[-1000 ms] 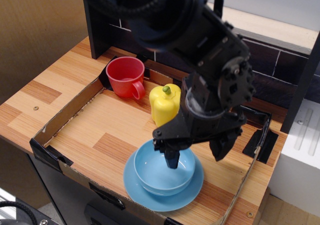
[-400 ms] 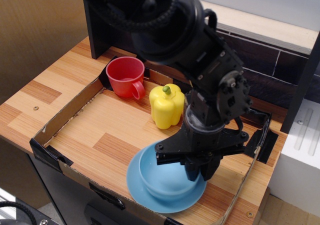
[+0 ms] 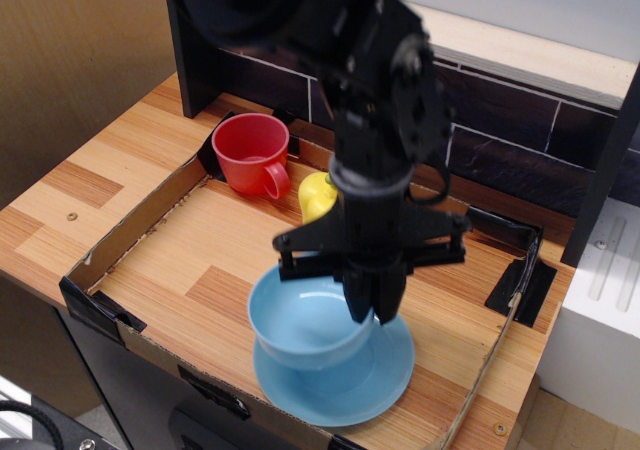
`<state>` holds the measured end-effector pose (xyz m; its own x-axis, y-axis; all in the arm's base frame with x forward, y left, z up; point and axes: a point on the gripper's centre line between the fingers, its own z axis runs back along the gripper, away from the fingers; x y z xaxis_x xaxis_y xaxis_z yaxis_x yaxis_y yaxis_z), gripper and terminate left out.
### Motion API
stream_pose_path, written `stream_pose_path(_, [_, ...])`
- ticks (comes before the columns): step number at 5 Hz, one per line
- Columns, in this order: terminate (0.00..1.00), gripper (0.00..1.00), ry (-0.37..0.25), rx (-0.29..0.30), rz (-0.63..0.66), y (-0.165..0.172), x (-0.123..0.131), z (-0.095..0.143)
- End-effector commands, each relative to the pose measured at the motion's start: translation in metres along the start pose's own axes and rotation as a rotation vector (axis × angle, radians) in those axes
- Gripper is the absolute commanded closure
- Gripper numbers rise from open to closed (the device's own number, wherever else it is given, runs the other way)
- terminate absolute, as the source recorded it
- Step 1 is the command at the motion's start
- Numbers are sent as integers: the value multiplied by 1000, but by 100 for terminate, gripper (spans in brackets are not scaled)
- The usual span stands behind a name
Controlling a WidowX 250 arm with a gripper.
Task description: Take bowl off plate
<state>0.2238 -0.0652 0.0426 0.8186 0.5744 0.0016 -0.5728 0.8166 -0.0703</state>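
Your view: bright, even lighting; glare on the glossy bowl (image 3: 305,322); motion blur on the arm (image 3: 340,60).

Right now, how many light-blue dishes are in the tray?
2. The bowl is held by the hand, lifted and tilted above the plate, which lies at the tray's front edge. I see no others; the arm may hide some.

I can read no text, label, brand, number or sign anywhere in this view. The bowl (image 3: 305,325), the plate (image 3: 385,380) and the red cup (image 3: 250,152) near the far left corner of the bench are plain glossy surfaces with no print. The black arm and its gripper (image 3: 372,300) carry no marking that I can make out, and neither does the cardboard tray wall (image 3: 135,225).
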Motion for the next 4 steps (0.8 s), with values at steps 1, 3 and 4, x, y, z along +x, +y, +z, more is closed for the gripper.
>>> stream_pose_path(1, [0, 100, -101, -22, -187, 27, 34, 19])
stream_pose_path(3, [0, 100, -109, -31, -373, 59, 47, 12])
stream_pose_path(4, [0, 100, -111, -2, -359, 66, 55, 5])
